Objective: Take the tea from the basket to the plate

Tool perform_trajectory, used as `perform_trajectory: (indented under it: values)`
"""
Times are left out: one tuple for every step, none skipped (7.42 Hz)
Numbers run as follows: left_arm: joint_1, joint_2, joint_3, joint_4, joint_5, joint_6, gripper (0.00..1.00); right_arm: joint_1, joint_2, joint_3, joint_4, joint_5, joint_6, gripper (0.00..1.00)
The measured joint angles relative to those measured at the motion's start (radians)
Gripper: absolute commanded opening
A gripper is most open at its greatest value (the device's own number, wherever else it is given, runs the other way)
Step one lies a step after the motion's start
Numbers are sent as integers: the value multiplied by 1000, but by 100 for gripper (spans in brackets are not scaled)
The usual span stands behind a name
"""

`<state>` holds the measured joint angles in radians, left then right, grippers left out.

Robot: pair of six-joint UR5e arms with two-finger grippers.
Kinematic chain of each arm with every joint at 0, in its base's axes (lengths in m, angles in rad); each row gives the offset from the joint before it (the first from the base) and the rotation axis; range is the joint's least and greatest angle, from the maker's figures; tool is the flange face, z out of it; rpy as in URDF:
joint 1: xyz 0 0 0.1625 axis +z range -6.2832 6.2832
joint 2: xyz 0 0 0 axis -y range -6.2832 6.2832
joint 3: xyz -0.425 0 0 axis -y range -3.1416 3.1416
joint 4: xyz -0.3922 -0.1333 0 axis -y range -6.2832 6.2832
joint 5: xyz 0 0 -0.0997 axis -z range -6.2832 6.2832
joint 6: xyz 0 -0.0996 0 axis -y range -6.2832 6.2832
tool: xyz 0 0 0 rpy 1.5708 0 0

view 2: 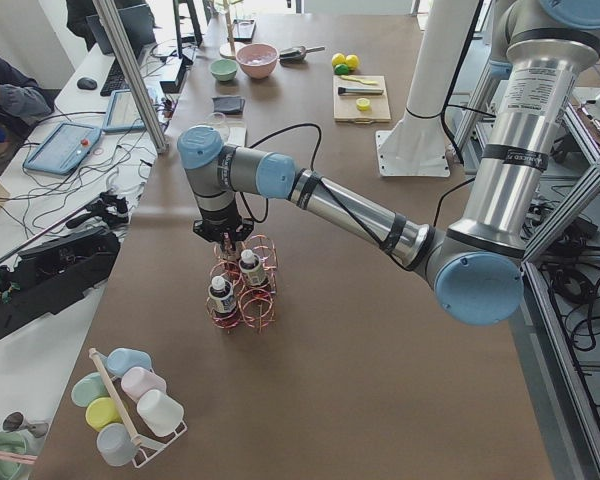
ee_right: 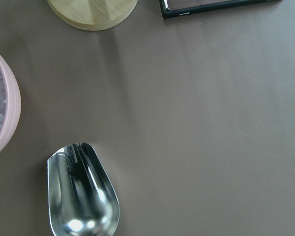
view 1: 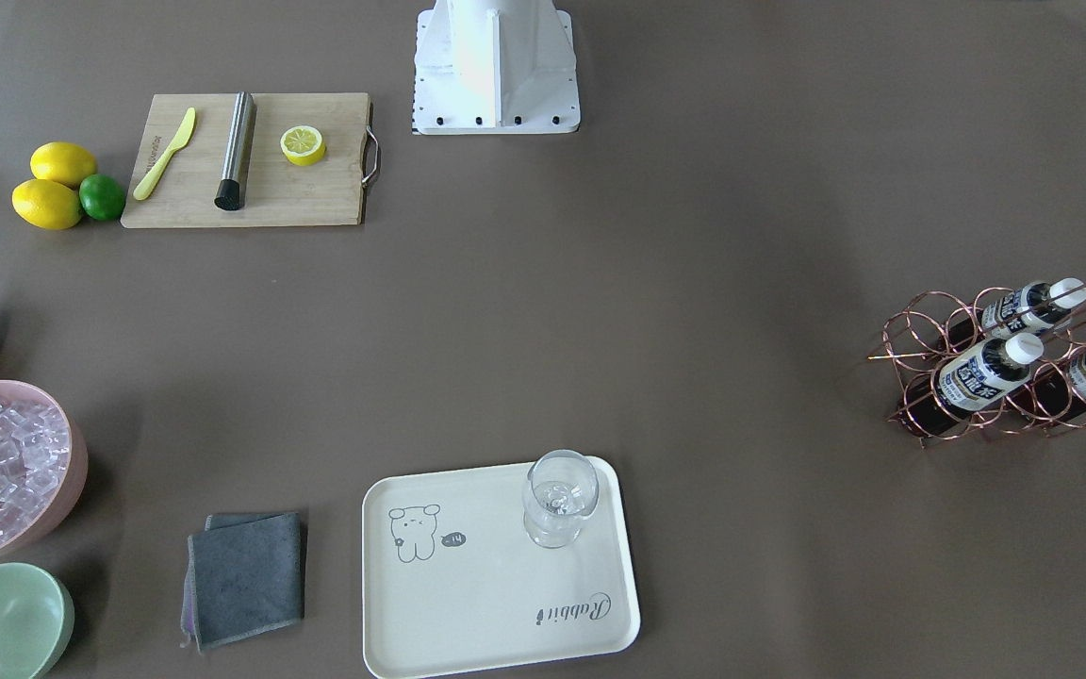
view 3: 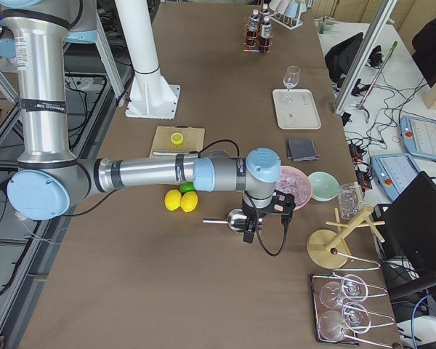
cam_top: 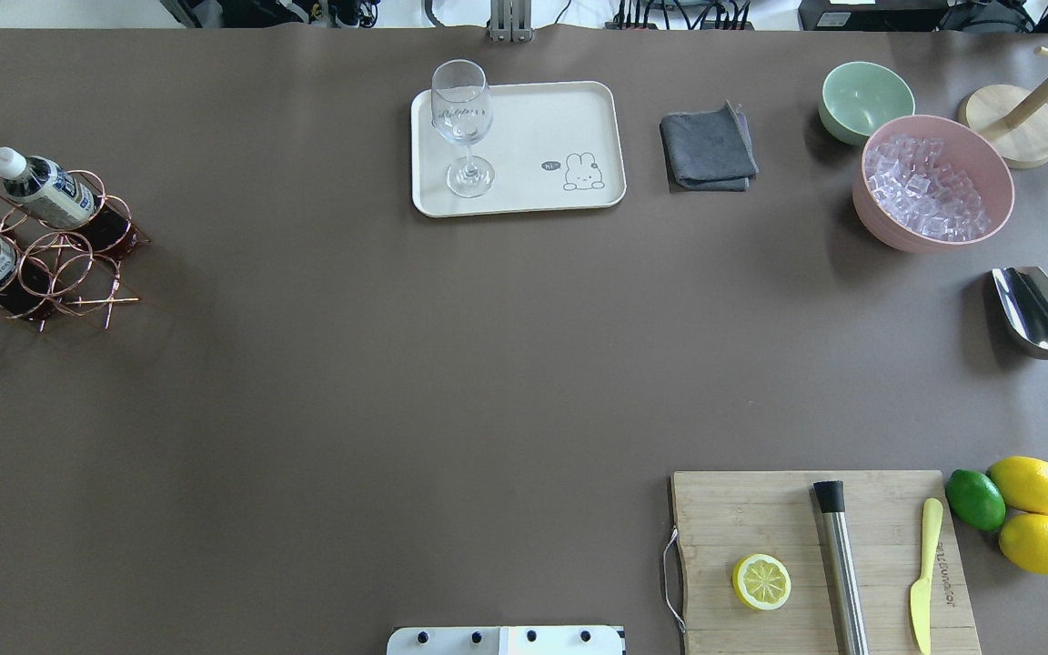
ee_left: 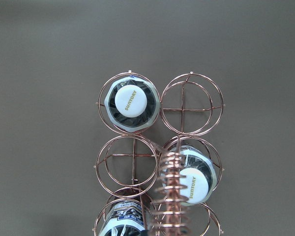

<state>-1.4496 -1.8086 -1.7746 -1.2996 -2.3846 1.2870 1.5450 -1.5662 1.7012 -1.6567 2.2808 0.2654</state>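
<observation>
- Poising the left gripper [view 2: 223, 232] straight above the copper wire basket [ee_left: 132, 156], sighting down its ring cells for a top-down pick; fingers not showing, so cannot tell how wide.
- Holding the right gripper [view 3: 251, 233] well apart, over the steel scoop [ee_right: 81, 196], off the likely carrying path; spread fully open.
- Crossing a broad stretch of brown tabletop [cam_top: 351, 364] between basket and cream tray [view 1: 505, 585].
- Leaving most of that tray free, with the wine glass [view 1: 557, 500] standing near one corner.
- Standing the tea bottle [ee_left: 132, 102] upright in a cell, cap up and an empty cell alongside; crowding the second bottle [ee_left: 192, 183] with the coiled handle [ee_left: 172, 196].
</observation>
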Motion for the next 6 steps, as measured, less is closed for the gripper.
perform_trajectory:
  values:
    - [0, 0, -1, 1, 0, 0, 0, -5, 0, 0, 0, 0, 0, 100]
    - [1, -2, -6, 5, 0, 0, 0, -10, 0, 0, 1, 0, 0, 100]
    - [1, -9, -17, 29, -1, 0, 0, -15, 0, 0, 1, 0, 0, 100]
    - [1, -21, -29, 53, -1, 0, 0, -20, 0, 0, 1, -1, 0, 100]
    - [1, -30, -40, 66, -3, 0, 0, -25, 0, 0, 1, 0, 0, 100]
    - [-1, -34, -52, 74, -4, 0, 0, -28, 0, 0, 2, 0, 0, 100]
